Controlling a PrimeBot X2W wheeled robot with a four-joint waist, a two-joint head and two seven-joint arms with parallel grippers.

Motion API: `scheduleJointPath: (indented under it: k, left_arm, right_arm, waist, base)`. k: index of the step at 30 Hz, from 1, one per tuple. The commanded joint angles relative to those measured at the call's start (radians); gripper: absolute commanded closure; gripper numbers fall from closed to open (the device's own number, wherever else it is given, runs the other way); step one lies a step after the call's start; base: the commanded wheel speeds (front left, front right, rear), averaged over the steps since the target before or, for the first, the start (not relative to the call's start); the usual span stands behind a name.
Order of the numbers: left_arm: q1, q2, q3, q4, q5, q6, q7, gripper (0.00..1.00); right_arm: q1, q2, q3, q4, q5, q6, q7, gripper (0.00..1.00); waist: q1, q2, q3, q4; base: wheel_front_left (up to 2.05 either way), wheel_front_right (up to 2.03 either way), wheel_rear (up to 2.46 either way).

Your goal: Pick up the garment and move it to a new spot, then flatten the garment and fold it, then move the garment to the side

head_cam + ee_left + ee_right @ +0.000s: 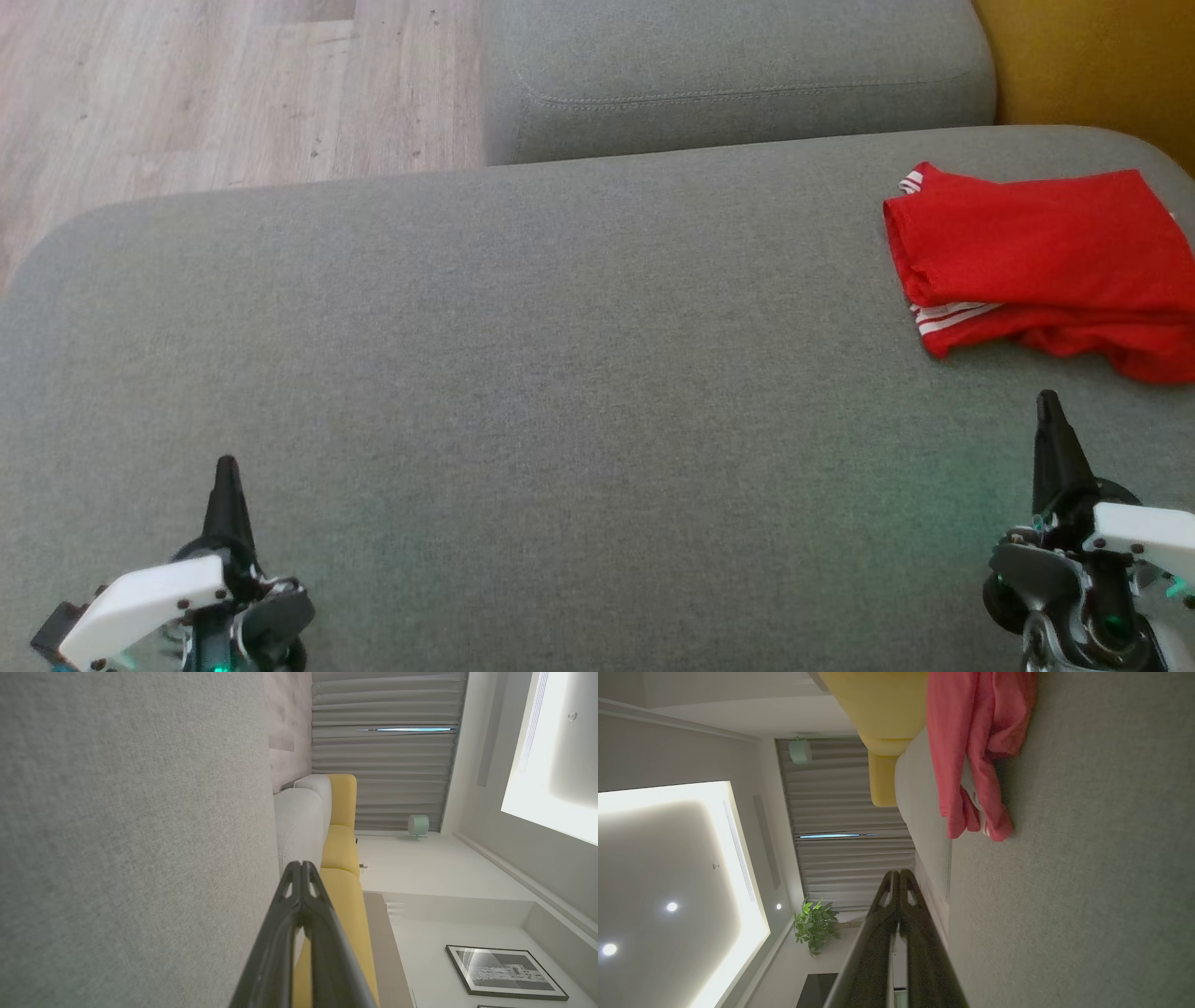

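Note:
A red garment (1046, 266) with white stripes lies folded on the far right of the grey cushion (523, 373); the right wrist view shows the same garment (976, 760) ahead of the fingers. My right gripper (1048, 403) hovers shut just in front of it, apart from the cloth, its tips together (899, 873). Over the cushion's near left part my left gripper (226, 464) is shut with nothing in it; its tips (301, 864) meet in the left wrist view.
A second grey cushion (738, 75) stands behind the big one. A yellow seat (1092, 56) sits at the back right. Wooden floor (215, 84) lies at the back left.

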Motion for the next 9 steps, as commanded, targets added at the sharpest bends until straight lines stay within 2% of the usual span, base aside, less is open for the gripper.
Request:
scheduleJointPath:
  k: [1, 9]
  left_arm:
    - [-0.049, 0.008, 0.033, -0.029, 0.009, -0.007, 0.007, 1.0]
    - [-0.049, 0.007, 0.035, -0.029, 0.011, -0.007, 0.009, 1.0]
  right_arm:
    - [-0.051, -0.013, 0.015, -0.032, -0.003, -0.001, 0.008, 1.0]
    - [-0.051, -0.012, 0.014, -0.031, -0.004, -0.001, 0.009, 1.0]
  waist:
    - [0.0, 0.0, 0.0, 0.0]
    - [0.0, 0.0, 0.0, 0.0]
  base:
    - [0.0, 0.0, 0.0]
    - [0.0, 0.0, 0.0]
